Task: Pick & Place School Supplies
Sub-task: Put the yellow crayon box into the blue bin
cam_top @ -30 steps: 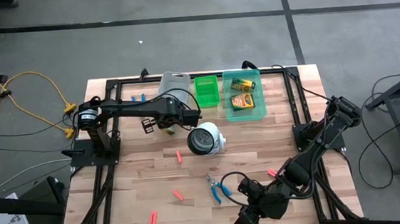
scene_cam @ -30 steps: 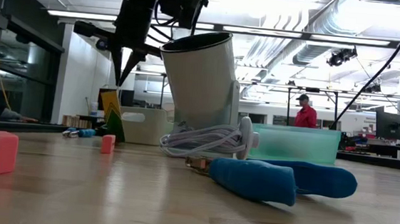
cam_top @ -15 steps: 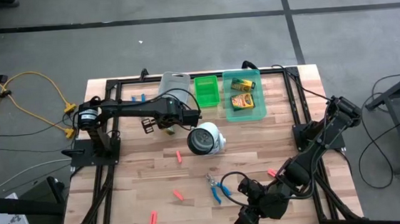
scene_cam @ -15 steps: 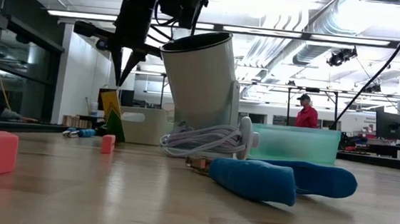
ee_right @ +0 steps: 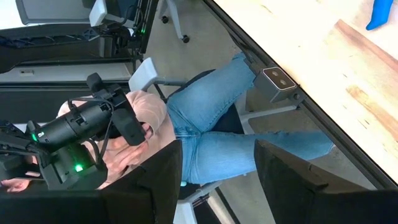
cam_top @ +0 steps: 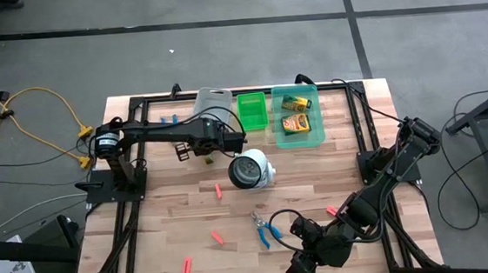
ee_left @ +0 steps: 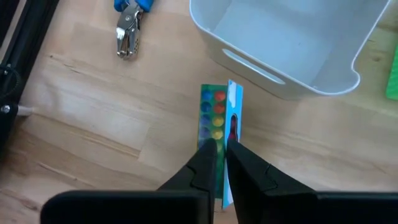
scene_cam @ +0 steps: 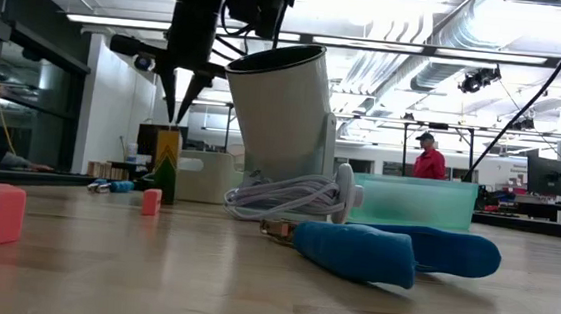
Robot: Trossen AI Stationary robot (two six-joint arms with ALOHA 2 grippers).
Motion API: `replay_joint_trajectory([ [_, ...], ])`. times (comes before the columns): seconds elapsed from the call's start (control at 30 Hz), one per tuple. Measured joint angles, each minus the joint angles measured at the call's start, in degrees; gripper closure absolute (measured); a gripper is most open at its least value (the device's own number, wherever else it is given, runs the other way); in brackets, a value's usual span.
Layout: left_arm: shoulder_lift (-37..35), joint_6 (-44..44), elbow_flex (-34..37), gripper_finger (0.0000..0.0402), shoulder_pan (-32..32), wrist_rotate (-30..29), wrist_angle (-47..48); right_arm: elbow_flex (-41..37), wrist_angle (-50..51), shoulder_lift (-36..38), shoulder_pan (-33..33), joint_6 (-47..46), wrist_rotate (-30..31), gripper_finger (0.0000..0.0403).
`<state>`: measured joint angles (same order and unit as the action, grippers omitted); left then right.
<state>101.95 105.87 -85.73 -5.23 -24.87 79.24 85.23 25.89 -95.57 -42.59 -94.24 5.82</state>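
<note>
A green-and-yellow crayon box (ee_left: 217, 121) stands upright on its end on the wood (scene_cam: 167, 158), beside the grey bin (ee_left: 292, 43). My left gripper (ee_left: 222, 158) points down at a slant over it (scene_cam: 178, 109), with its fingers nearly together on the box's top. Blue-handled scissors (cam_top: 264, 229) lie near the table's near edge (scene_cam: 393, 251), and a second pair (ee_left: 127, 25) lies by the left arm. Red-pink stubs (cam_top: 218, 191) (cam_top: 217, 237) (cam_top: 187, 266) are scattered on the wood. My right gripper (cam_top: 299, 265) waits open at the near edge (ee_right: 217, 180). My left gripper's two fingers are just opening at the crayon box's top end (ee_left: 221, 140). The fingers come from above, pointing down. The box stands upright with its lower end on the table.
The grey bin (cam_top: 213, 104), green bin (cam_top: 251, 110) and teal bin (cam_top: 296, 115) line the far edge; the teal one holds two crayon boxes. A round white object with a dark face (cam_top: 251, 169) sits mid-table. A seated person shows beyond the near edge (ee_right: 205, 124).
The crayon box leaned over a second ago and now stands upright under my left gripper. The left gripper has shifted only slightly.
</note>
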Motion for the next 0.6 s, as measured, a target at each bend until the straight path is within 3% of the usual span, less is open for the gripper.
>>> replay_joint_trajectory([
  [0.6,0.0,-4.2,-3.58,0.0361,-0.66,-3.87,-0.42,0.0,0.0,0.0,0.0,0.0,0.0,0.0214],
])
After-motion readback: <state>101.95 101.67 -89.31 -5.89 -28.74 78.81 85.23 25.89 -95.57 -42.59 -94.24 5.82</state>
